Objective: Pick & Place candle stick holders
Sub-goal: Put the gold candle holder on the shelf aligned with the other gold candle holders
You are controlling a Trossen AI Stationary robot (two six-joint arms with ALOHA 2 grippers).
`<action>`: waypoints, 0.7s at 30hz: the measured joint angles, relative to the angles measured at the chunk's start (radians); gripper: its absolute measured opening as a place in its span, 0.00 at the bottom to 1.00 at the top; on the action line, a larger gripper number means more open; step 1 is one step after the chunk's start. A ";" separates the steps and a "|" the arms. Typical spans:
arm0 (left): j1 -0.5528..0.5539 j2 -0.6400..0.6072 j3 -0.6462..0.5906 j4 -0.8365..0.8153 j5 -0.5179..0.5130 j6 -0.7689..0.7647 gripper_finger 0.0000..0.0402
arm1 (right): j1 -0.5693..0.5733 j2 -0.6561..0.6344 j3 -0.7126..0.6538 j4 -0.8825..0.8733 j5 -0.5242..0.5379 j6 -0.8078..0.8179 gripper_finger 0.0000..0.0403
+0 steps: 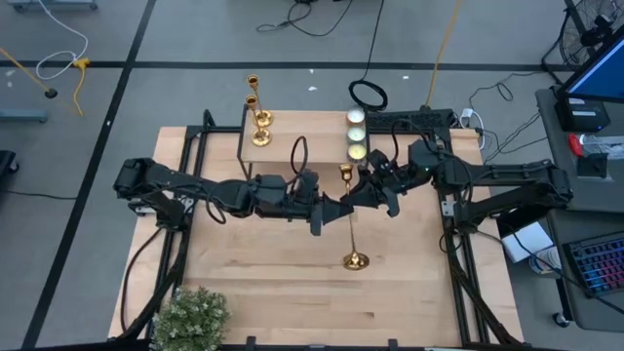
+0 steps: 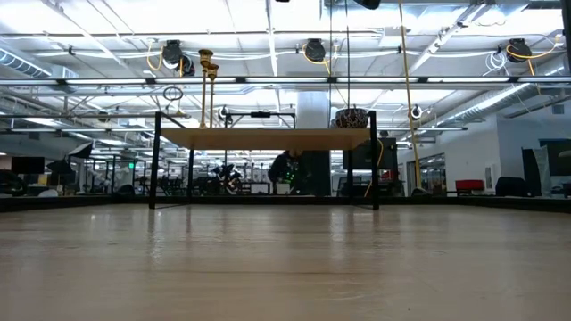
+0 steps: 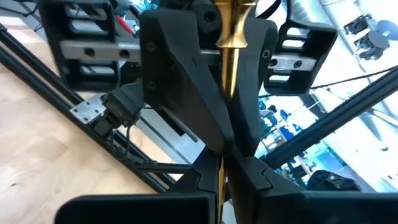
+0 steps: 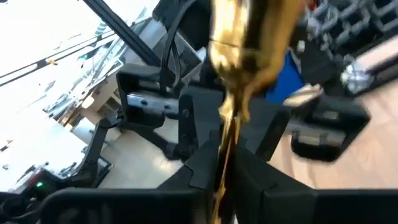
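One gold candle stick holder (image 1: 350,219) hangs in the air over the middle of the table. Its cup (image 1: 345,173) points up and toward the far edge and its round base (image 1: 355,260) down and toward the near edge. My left gripper (image 1: 332,209) comes from the left and my right gripper (image 1: 360,192) from the right. Both are shut on its thin stem, the right one nearer the cup. Two more gold candle stick holders (image 1: 258,117) stand on their bases on a raised wooden shelf (image 1: 292,161) at the back. My left gripper pinches the thin stem (image 3: 220,179) between its two fingers, about midway along it. The fingers come level from the table's left and lie across the stem. The holder is lifted clear of the table. My right gripper pinches the same stem (image 4: 226,142) between its two fingers, just below the cup (image 4: 249,43). The fingers come level from the table's right and lie across the stem, facing my left gripper's fingers.
Three small round candles (image 1: 357,135) sit in a row on the shelf's right part, with a black ring (image 1: 368,95) behind them. A green plant (image 1: 190,317) stands at the table's near left corner. Bare wood (image 1: 292,283) lies under the held holder.
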 joint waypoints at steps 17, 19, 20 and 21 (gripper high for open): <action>-0.046 -0.084 0.001 -0.245 -0.179 0.011 0.03 | -0.003 -0.040 -0.002 0.070 0.039 0.020 0.48; -0.056 -0.127 0.001 -0.325 -0.271 0.014 0.03 | -0.004 -0.052 -0.003 0.056 0.040 0.019 0.50; -0.060 -0.151 0.001 -0.378 -0.350 0.009 0.03 | -0.003 -0.058 -0.003 0.062 0.022 0.020 0.51; -0.063 -0.175 0.000 -0.425 -0.427 0.017 0.03 | -0.002 -0.070 -0.001 0.065 0.017 0.019 0.52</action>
